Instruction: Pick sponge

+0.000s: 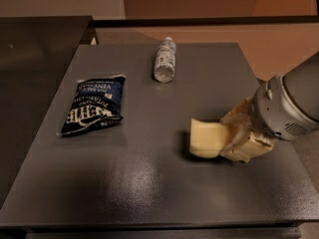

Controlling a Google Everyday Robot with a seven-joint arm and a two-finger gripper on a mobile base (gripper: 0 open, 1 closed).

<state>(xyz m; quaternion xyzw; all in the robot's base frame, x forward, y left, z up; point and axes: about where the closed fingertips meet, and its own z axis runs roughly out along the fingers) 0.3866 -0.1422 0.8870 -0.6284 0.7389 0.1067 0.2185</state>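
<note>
At the right of the table [149, 193]: one sponge [207, 139], right end pinched by the gripper [233, 137], free edge curled, likely from the squeeze. Chip bag [94, 106], bottle [164, 59]: well apart.

Yellow foam sponge [205, 139] front-right just above grey table [149, 183], gripper [235, 136] at its right end; blue chip bag [94, 105] left, clear bottle [165, 59] behind.

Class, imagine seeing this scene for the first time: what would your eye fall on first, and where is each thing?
The bulky grey arm at the right edge stands out, its gripper clasping the right end of the pale yellow sponge over the dark table. Next come the blue chip bag lying at the left and the clear bottle on its side near the far edge.
</note>
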